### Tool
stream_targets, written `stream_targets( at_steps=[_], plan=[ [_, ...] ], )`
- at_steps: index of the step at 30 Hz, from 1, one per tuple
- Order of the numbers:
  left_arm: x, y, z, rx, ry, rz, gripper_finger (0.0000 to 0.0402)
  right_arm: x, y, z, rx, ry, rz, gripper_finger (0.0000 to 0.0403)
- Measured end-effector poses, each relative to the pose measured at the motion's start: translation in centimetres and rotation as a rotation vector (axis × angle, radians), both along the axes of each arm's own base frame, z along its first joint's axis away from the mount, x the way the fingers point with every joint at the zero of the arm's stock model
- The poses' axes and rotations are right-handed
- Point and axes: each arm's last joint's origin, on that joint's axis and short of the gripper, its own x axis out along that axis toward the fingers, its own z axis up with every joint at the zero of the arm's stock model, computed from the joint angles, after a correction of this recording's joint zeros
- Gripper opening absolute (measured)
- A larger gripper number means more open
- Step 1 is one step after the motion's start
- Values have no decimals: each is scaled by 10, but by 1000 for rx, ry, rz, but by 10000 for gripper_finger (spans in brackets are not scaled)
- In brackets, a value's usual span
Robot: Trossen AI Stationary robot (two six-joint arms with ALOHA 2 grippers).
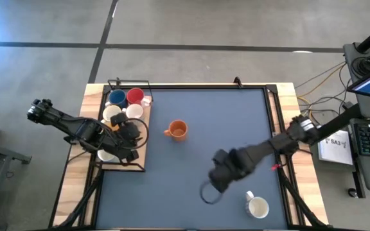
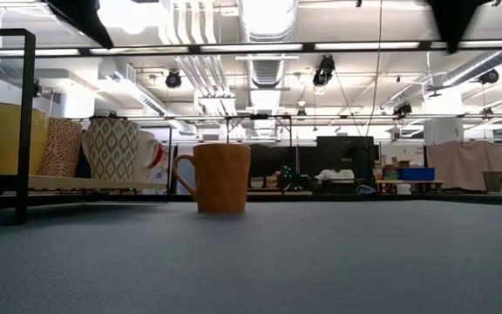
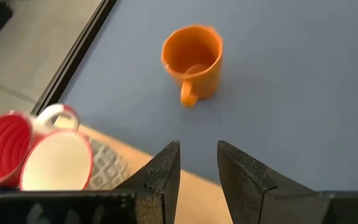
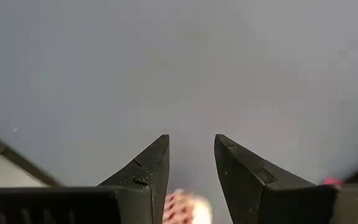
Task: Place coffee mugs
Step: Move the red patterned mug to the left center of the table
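Note:
An orange mug [image 1: 177, 131] stands upright on the blue mat, its handle toward the table's left; it also shows in the low view [image 2: 220, 177] and the left wrist view [image 3: 192, 59]. A white mug [image 1: 257, 206] stands near the mat's near right corner. A blue mug [image 1: 117, 98], a red mug [image 1: 135, 96] and several white mugs [image 1: 133, 111] stand on the wooden tray [image 1: 140, 160] at the left. My left gripper [image 1: 132, 138] [image 3: 197, 162] hovers open over the tray's right edge. My right gripper [image 1: 212, 186] [image 4: 191, 155] is open over bare mat, left of the white mug.
A black wire frame [image 1: 128, 82] rims the tray, and its bars show in the low view [image 2: 28, 122]. A blurred white-and-red thing [image 4: 182, 208] shows between the right fingers' bases; what it is I cannot tell. Bare mat [image 1: 236, 122] lies between the orange mug and the right edge.

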Motion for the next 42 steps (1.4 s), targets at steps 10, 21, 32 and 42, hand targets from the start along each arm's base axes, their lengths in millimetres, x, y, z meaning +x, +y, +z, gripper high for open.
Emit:
stream_targets(
  at_steps=[10,21,32,42],
  plan=[
    [13,-6,7,10,-105,-81,89,-48,81,-15,74,9,-263,114],
    [15,-7,7,10,-113,-94,89,-75,126,-27,122,58,-416,121],
    [15,-7,8,17,-116,-108,89,-70,141,-56,85,90,-406,122],
    [15,-7,8,16,-116,-108,89,-67,138,-59,61,104,-311,22]
  ],
)
